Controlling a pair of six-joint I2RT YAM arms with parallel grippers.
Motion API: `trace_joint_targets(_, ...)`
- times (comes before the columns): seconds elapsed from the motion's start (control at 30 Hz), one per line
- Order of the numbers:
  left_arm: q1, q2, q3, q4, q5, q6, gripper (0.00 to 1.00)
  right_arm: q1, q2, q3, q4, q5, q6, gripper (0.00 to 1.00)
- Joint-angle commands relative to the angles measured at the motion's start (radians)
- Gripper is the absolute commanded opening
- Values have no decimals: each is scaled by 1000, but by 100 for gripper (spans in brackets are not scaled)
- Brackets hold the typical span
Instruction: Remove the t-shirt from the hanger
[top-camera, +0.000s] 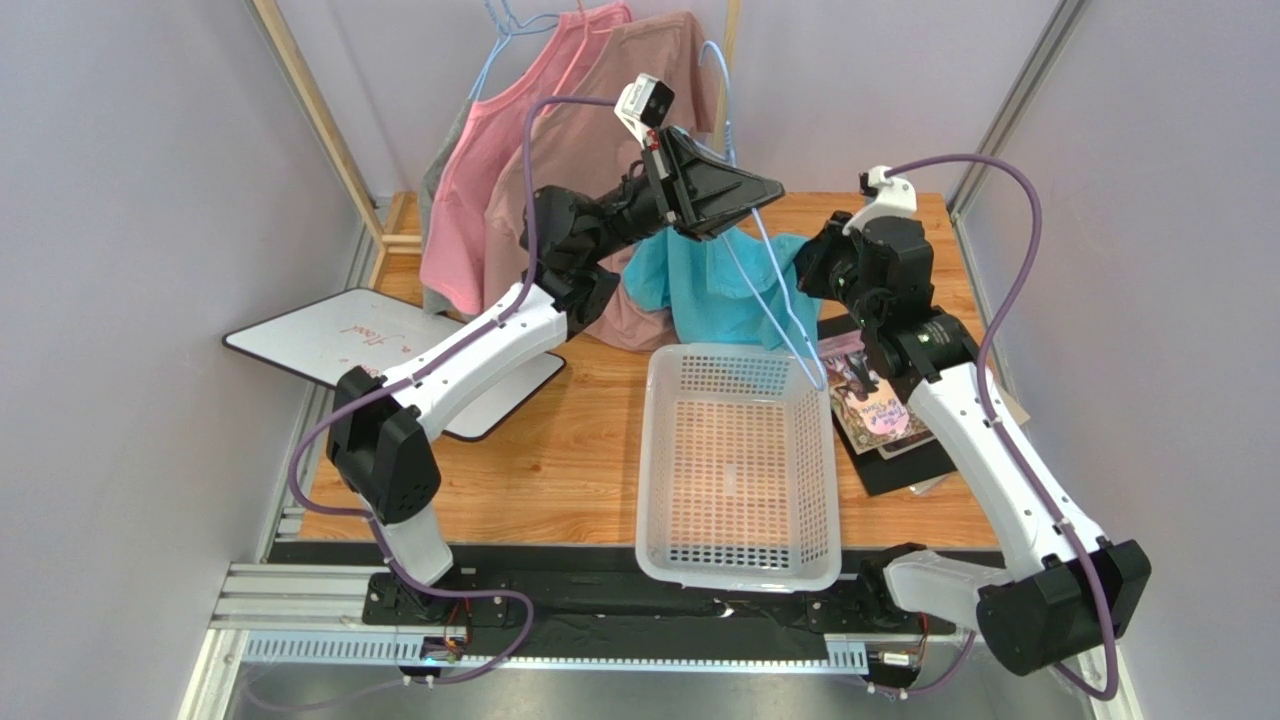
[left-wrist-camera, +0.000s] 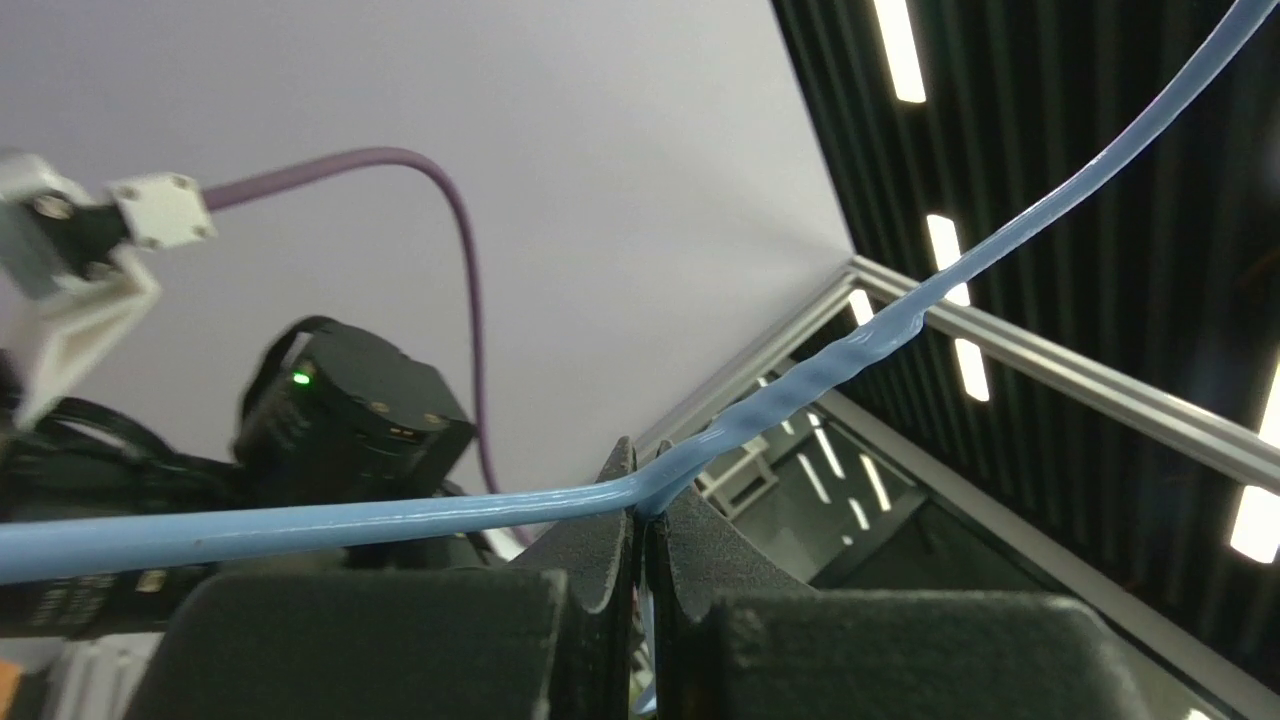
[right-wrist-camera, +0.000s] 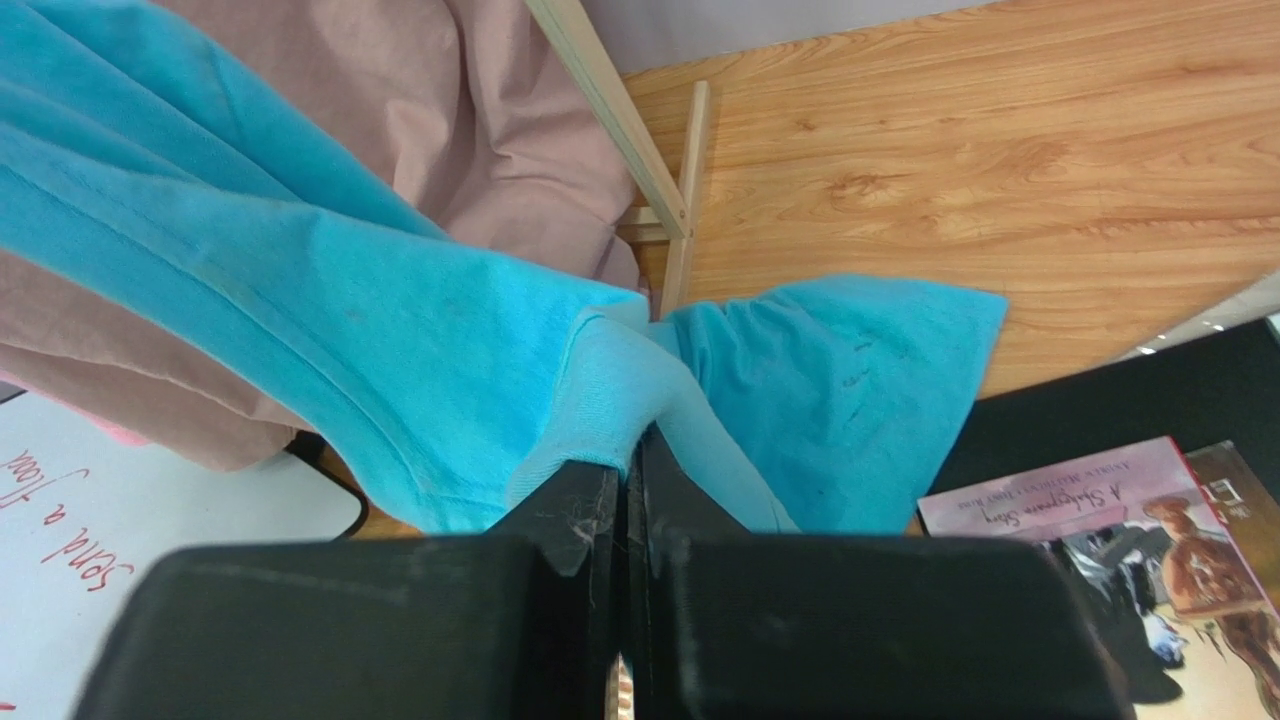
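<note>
Left claw (left-wrist-camera: 649, 507) pinching hanger (left-wrist-camera: 301, 525), right claw (right-wrist-camera: 633, 453) pinching t-shirt (right-wrist-camera: 301, 285), white basket (top-camera: 736, 450) nearby

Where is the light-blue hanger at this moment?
Top view: the hanger is back centre, behind the white basket, against the t-shirt; the left gripper pinches its wire.

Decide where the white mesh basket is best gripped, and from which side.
Probably a long side rim of the basket, from above: it sits upright and open, so that thin, straight wall can be straddled by the gripper.
</note>
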Motion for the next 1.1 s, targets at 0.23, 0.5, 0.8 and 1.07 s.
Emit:
trace_joint_targets(0.23, -76, 16, -54, 298, -314, -437, 0, -3, 207, 205, 59, 53, -52, 0)
trace_joint_targets(0.5, -67, -81, -149, 201, -391, -324, 0, -14, 330, 353, -43, 28, -69, 5)
trace_joint_targets(0.8, -31, -236, -304, -64, -261, 45, 0, -13, 312, 338, -256, -127, -55, 87)
trace_joint_targets(1.07, -22, -398, -256, -610, -284, 648, 0, -8, 86, 210, -409, -40, -49, 94)
